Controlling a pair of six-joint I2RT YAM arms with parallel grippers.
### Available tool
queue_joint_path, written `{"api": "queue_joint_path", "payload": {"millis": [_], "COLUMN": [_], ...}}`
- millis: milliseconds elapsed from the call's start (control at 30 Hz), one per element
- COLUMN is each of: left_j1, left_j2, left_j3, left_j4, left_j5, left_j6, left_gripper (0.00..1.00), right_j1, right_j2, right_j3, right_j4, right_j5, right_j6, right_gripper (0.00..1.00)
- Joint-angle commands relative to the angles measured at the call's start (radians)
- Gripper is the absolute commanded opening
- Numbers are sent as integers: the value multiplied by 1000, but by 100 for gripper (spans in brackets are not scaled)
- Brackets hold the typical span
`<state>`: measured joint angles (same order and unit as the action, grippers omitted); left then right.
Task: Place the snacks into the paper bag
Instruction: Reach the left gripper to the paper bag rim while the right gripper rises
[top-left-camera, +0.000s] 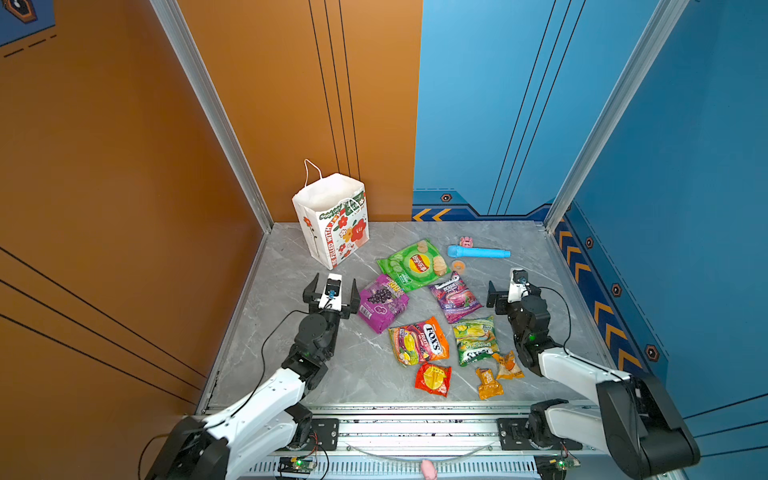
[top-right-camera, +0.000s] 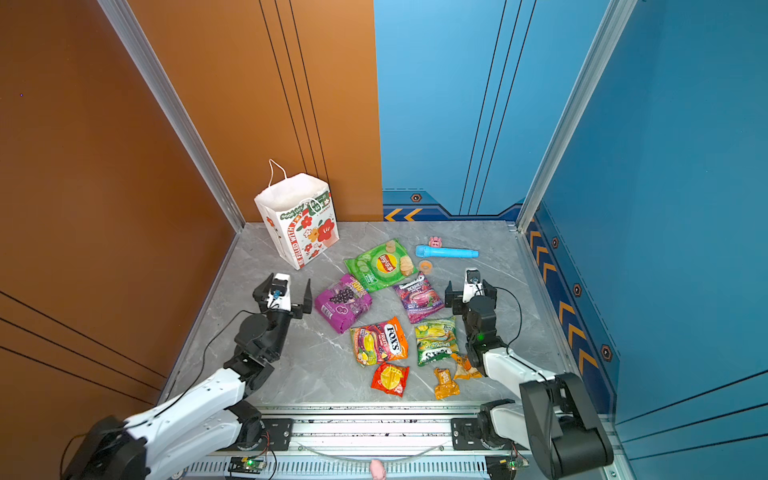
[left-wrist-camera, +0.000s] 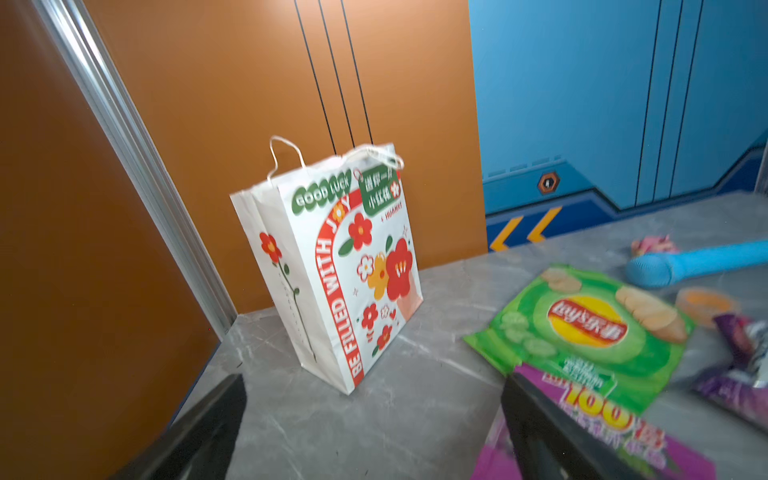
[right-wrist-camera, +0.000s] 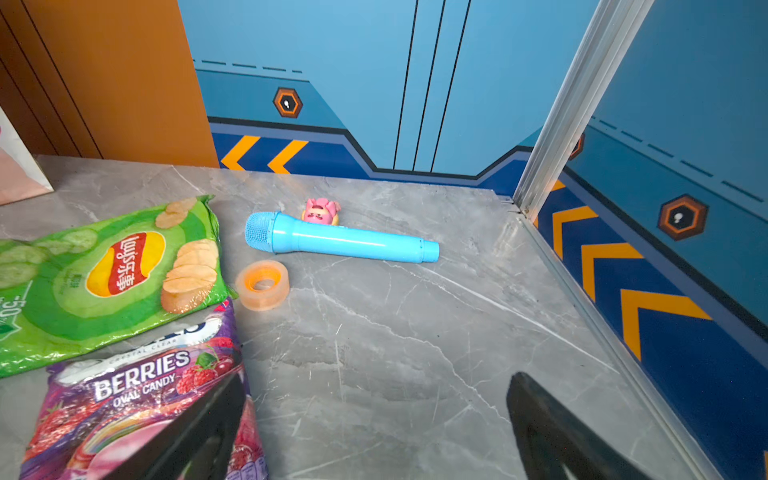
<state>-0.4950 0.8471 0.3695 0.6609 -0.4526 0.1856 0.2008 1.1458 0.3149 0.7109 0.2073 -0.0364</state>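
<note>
Paper bag upright, mouth open; snacks spread on the table, all outside it.
The bag stands at the back left, near the orange wall; what shows of its inside is plain white paper. The green chips bag lies nearest it, with the purple grape bag overlapping its near edge. Left gripper: jaws spread wide, nothing between them, high above the table; touching nothing. Right gripper: jaws spread wide, empty, above the table.
</note>
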Motion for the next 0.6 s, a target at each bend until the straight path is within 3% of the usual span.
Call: {"api": "queue_joint_path", "payload": {"millis": [0,167,267,333,400,500,567], "left_j1": [0,39,112,179,257,356,367], "left_j2": [-77,-94,-108,-138,-181,-211,-169], "left_j3": [108,302,429,451,421,370,400], "left_j4": [-426,-834,-1128,-1131,-1064,-936,-946], "left_j5": [-4,-167,-182,-67,75,270,312], "left_j6": [-182,-507,-735,-711,-688,-700,-679], "left_gripper": [98,98,98,97,97,98,98], "right_j1": [9,-10,-72,-127,-207,-340,-323], "right_j2": [-141,-286,-306,-311,-315,-306,-299], "right_j3": [54,158,243,280,281,253,286], "right_j4": [-198,-465,-657,-775,-811,-711,-753], "right_j5": [26,78,85,104,45,-239,-246], "right_j6": [88,327,498,651,763,823,783], "right_gripper": [100,100,100,100,100,100,100]}}
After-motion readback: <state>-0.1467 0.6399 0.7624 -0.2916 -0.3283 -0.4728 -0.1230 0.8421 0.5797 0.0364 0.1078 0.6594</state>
